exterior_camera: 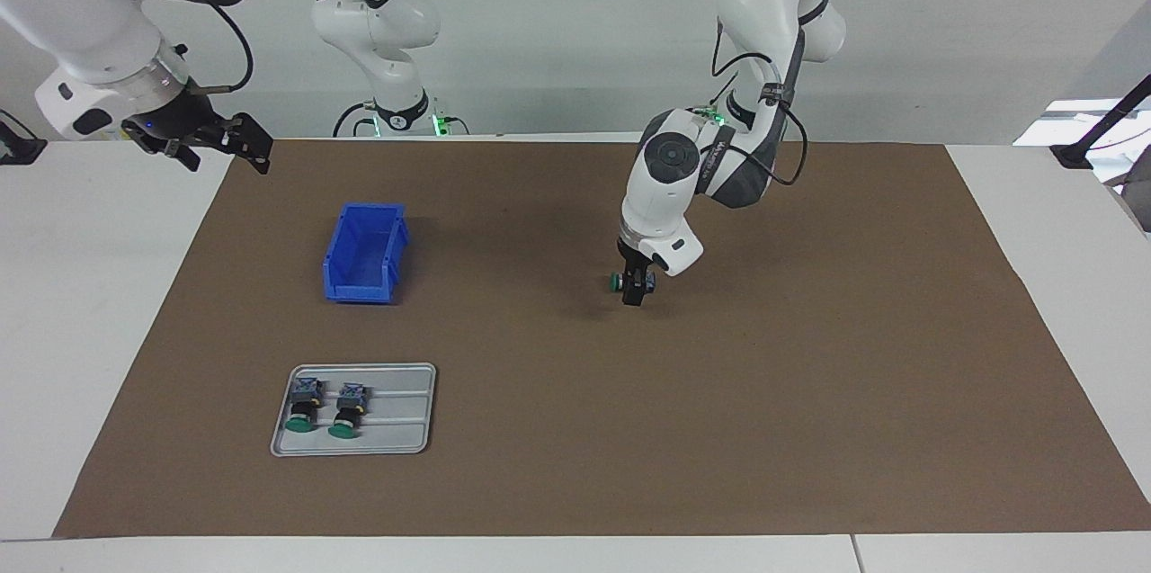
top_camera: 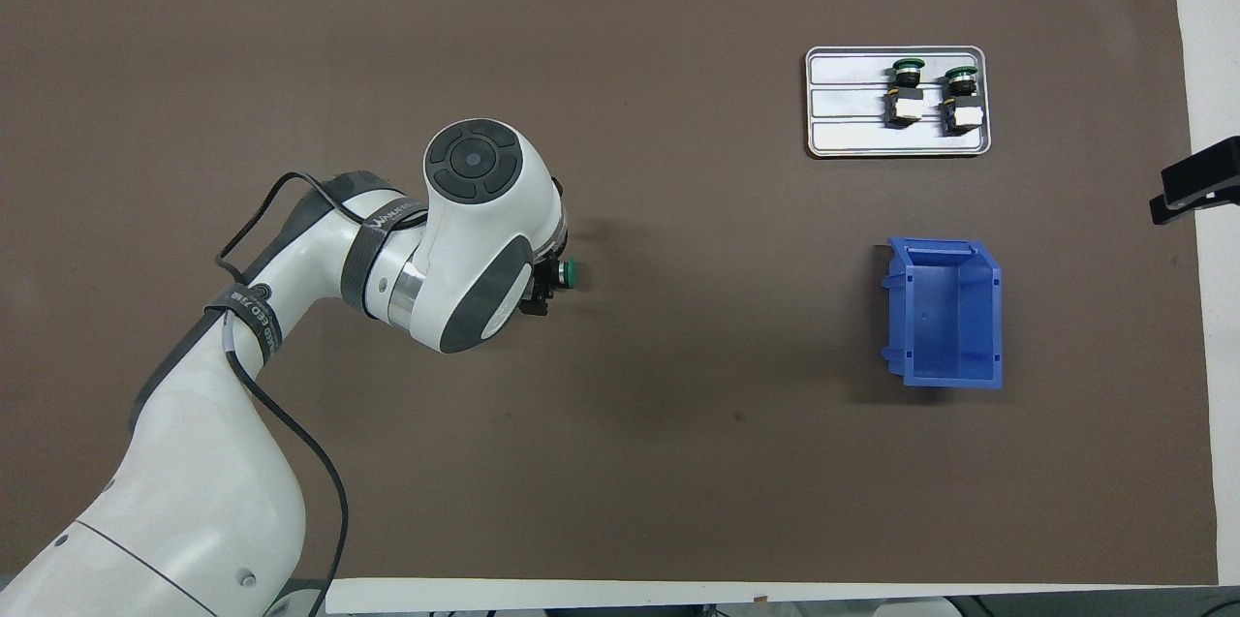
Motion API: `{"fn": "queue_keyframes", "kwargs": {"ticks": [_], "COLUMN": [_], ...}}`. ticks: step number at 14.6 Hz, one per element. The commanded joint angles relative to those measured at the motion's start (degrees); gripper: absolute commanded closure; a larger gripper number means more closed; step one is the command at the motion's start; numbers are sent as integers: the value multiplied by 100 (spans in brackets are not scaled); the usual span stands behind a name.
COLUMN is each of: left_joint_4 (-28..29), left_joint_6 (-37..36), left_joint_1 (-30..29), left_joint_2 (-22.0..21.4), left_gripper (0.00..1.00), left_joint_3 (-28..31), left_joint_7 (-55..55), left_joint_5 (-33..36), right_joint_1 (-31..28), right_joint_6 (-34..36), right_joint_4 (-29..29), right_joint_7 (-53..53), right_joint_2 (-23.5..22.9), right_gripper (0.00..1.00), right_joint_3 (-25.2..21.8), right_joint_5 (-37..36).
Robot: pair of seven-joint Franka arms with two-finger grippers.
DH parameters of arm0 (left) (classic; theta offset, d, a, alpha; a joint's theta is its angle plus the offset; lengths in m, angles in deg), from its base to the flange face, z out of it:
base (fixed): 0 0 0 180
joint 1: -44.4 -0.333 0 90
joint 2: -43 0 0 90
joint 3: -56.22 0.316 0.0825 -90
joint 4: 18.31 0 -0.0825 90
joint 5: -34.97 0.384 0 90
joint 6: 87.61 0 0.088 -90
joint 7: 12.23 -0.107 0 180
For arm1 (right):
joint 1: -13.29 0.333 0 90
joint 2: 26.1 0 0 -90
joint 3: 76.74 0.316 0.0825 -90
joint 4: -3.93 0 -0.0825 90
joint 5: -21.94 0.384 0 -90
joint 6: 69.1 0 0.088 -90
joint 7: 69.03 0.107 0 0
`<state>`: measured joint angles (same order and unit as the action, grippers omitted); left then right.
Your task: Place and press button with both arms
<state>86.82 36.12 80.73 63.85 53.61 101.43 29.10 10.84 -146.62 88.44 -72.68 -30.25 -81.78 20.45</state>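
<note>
The button (exterior_camera: 622,282) lies on its side near the middle of the brown mat (exterior_camera: 809,429) on the bench (exterior_camera: 90,303), its green cap pointing toward the right arm's end of the bench; the left end effector (exterior_camera: 636,292) is down at it, over the barrel and contact block, so only the cap shows clear in the overhead view (top_camera: 568,274); whether the fingers have closed on the body or merely straddle it I cannot tell. The right end effector (exterior_camera: 211,144) waits raised over the bench edge at its own end, fingers spread and holding nothing. The button looks small, light and rigid, a hard plastic piece that should not deform under a firm pinch; the rounded cap is likely smooth and would roll or slip, and it is the moving part, so the squarer contact block or the barrel is the better place to take hold, leaving the cap free for pressing. Lying on its side it may skid on the mat if pushed unsupported. Two more buttons (exterior_camera: 325,407) lie in the grey tray (exterior_camera: 405,443), with a blue bin (exterior_camera: 364,254) nearer the robots than the tray.
</note>
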Motion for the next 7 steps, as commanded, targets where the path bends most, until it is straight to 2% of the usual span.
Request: {"fn": "queue_keyframes", "kwargs": {"ticks": [1,5,7], "left_joint_4": [43,96,166], "left_joint_6": [257,371,468], "left_joint_1": [120,207,217], "left_joint_2": [130,191,244], "left_gripper": [1,10,26], "left_joint_3": [94,94,94], "left_joint_7": [148,209,244], "left_joint_5": [77,77,77], "right_joint_1": [-19,-19,-19], "right_joint_6": [-70,-70,-70], "right_joint_4": [206,206,206], "right_joint_7": [-118,-118,-118], "right_joint_2": [169,169,169], "right_gripper": [1,1,1], "right_joint_3": [12,12,12], "right_joint_5": [-26,-26,-26]}}
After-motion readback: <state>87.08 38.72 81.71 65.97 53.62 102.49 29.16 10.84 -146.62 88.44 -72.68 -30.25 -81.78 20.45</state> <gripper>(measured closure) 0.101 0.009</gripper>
